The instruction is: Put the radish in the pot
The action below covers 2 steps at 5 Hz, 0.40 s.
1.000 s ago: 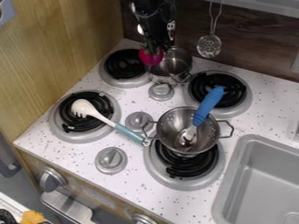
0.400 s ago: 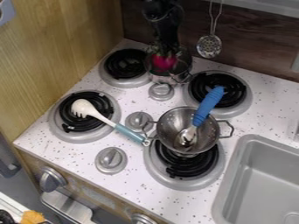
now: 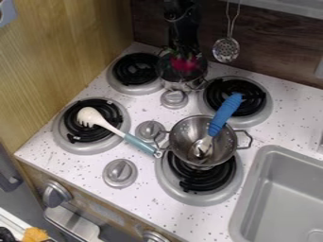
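Observation:
The black gripper [image 3: 183, 47] hangs down from the top edge over the rear silver pot [image 3: 180, 84], which stands between the two back burners. Below the gripper's end is the dark pink radish [image 3: 183, 64], within the outline of the pot's opening, its green top against the gripper. Whether the radish touches the pot's bottom I cannot tell. The radish's leaves and the dark arm hide how the gripper holds it.
A perforated silver pot [image 3: 180, 137] with a blue-handled spoon [image 3: 225, 113] sits on the front right burner. A white fork with a teal handle [image 3: 136, 143] lies across the front left burner. A slotted ladle [image 3: 225, 49] hangs behind; a grey sink [image 3: 284, 194] is right.
The gripper and the radish have moved right and slightly down, from the rear pot's left rim to over its opening. The other things have stayed put.

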Each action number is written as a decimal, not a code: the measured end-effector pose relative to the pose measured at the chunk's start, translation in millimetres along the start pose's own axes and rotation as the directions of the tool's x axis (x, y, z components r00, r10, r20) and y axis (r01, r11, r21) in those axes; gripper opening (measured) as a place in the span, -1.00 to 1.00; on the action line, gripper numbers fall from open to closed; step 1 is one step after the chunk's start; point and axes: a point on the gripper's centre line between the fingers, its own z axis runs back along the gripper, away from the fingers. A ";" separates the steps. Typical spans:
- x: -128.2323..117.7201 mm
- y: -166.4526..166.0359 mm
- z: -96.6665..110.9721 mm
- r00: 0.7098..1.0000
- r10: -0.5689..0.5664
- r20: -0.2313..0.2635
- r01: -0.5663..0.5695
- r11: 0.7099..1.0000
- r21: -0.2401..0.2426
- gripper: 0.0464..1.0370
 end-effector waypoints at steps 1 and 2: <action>-1.5 -7.0 -3.5 1.000 0.005 -0.004 -0.005 0.999 -0.047 -0.82; -3.9 -9.9 -3.2 1.000 -0.004 -0.023 0.002 0.998 -0.063 -0.42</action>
